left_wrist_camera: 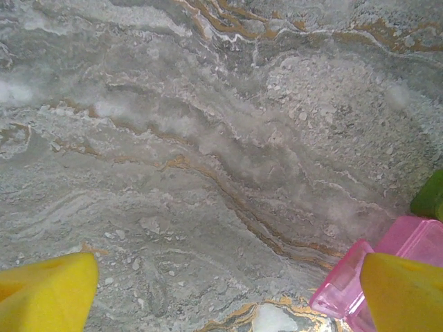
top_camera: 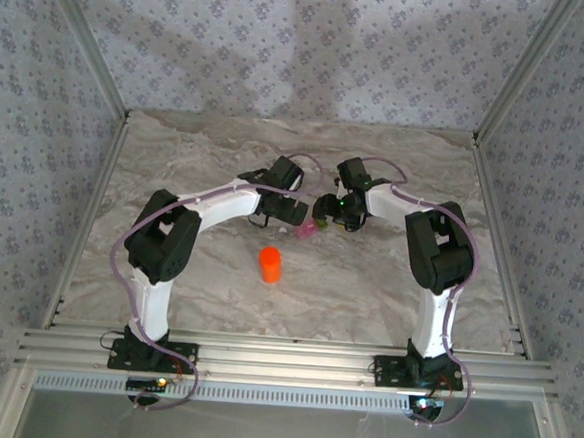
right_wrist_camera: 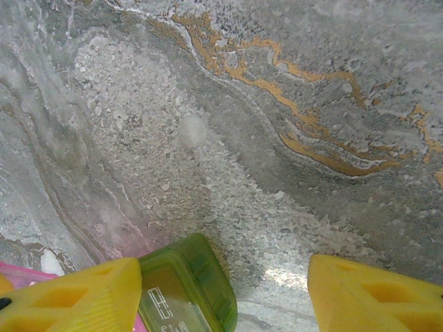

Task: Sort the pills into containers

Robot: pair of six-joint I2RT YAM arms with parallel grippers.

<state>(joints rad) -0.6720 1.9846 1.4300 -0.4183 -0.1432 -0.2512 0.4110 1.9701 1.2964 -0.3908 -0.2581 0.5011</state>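
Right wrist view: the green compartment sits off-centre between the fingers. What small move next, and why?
Probably nudge the right gripper sideways toward the pink compartment before closing: the green compartment lies close beside one finger, with a wide gap to the other.

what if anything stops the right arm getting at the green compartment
Probably nothing: the right gripper is open low over the table, and the green compartment lies between its fingers, close beside one, with bare table on the other side.
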